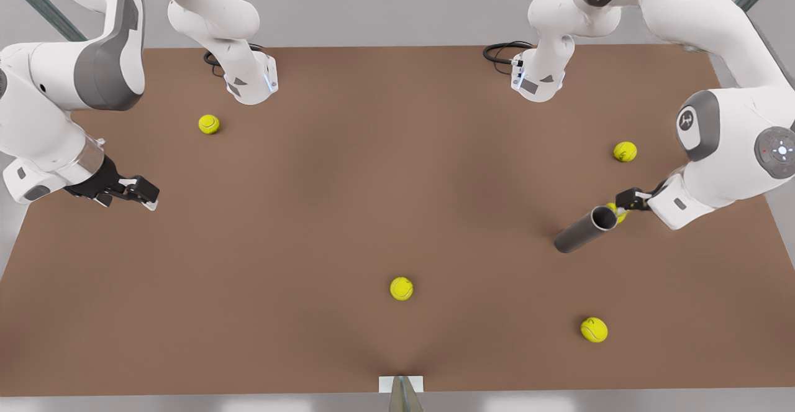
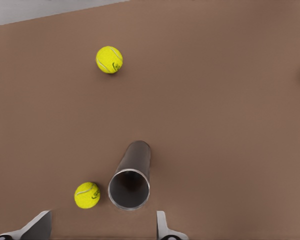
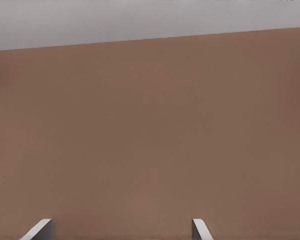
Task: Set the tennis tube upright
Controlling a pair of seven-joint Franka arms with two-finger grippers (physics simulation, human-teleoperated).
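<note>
Left gripper [image 1: 623, 204], at the right of the front view, hangs just behind the open end of the tennis tube [image 1: 584, 229], its fingers [image 2: 162, 227] spread wide and holding nothing. That grey cylinder stands upright at the right of the brown table [image 1: 348, 213], open mouth up.

One tennis ball [image 2: 87, 195] sits just beside the rim, so closing there could catch the ball instead, or knock the tube over. A grip at the very rim may also let the tube pivot and slip while it is tipped up.

Right gripper [image 1: 138, 193] waits at the front view's left, fingers likewise wide and empty.

Count: one tube, five tennis balls, two arms.
</note>
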